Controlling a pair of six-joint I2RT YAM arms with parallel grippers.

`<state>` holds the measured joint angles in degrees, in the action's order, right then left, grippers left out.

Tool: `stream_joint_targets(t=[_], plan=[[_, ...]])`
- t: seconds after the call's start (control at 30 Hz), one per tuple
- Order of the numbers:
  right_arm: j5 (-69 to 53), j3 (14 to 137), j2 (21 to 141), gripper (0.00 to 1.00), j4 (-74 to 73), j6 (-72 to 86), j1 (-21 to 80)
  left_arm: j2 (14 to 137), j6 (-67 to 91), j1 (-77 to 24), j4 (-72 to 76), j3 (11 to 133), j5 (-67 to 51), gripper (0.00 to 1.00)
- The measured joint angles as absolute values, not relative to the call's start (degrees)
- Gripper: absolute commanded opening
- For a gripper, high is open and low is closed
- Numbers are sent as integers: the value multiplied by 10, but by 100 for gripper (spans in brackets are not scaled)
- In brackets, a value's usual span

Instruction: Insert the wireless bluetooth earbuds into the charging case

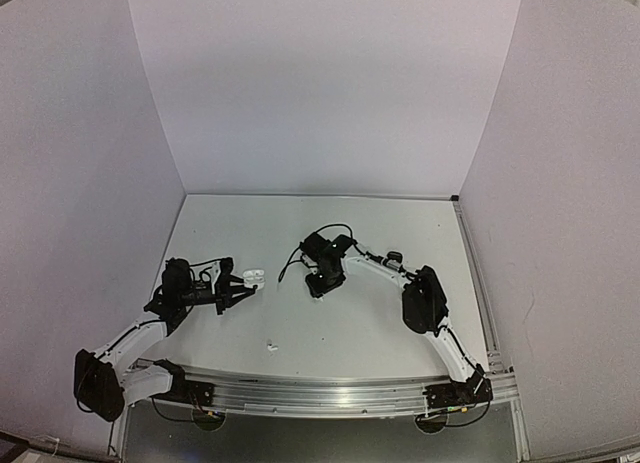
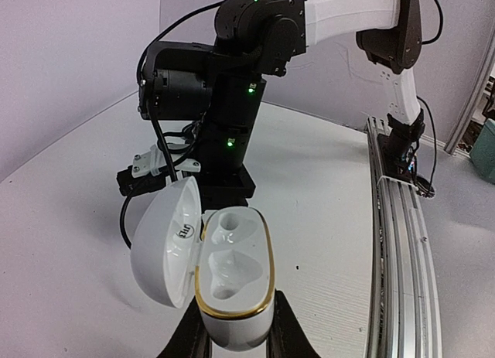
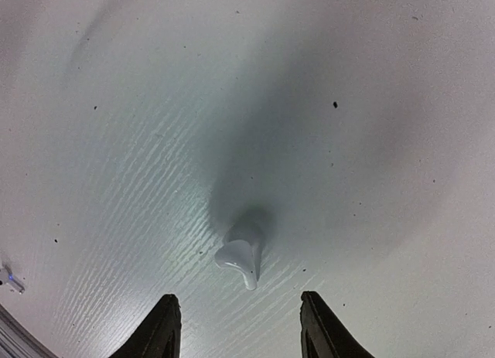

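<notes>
Nearest the arm bases, at the bottom of the top view, a metal rail (image 1: pixel 330 395) runs along the edge of the tabletop (image 1: pixel 380 233). Just above it lies a small white speck (image 1: pixel 270 345), probably a loose earbud but too small to tell for sure. Further up and to the left, the left claw (image 2: pixel 236 339) is clamped narrow on the lower body of the white charging case (image 2: pixel 232 284). It holds the case upright with the lid (image 2: pixel 166 246) swung open to the left, and both moulded wells inside the gold rim look empty. Near the centre of the top view, the right claw (image 3: pixel 236 327) hangs low over the tabletop, its fingers spread apart and gripping nothing. In the right wrist view a white earbud (image 3: pixel 241 255) lies on its side just above the gap between those fingers, untouched, with its stem pointing toward the bottom of the frame. The bud looks hard, glossy and very light, so it will likely skid or flip away if pinched on its rounded head. The safer hold is probably across the narrower stem, with the fingers straddling it squarely and closing gently. That leaves the head free to seat in a well. The case looks rigid and slick too, and its hinged lid could get knocked during the approach. Beyond both claws the tabletop runs back to the pale walls (image 1: pixel 320 83) at the top of the frame.
</notes>
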<state>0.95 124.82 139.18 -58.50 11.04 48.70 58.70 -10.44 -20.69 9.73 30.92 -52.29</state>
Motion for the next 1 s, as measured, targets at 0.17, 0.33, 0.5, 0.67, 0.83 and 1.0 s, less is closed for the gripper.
stream_joint_targets(t=[0.17,0.33,0.5,0.67,0.83,1.0], plan=[[2,1274,1413,48,-588,77,489,595,-104,-207,102,309,-523,0],[4,1291,1442,42,-590,59,489,599,-105,-207,102,309,-522,0],[11,1297,1456,37,-592,48,489,599,-105,-207,102,309,-522,0],[11,1300,1458,30,-592,45,489,602,-105,-207,102,309,-522,0],[11,1301,1461,20,-592,45,490,603,-106,-207,101,309,-522,0],[10,1301,1461,11,-592,49,494,605,-107,-207,101,309,-522,0]])
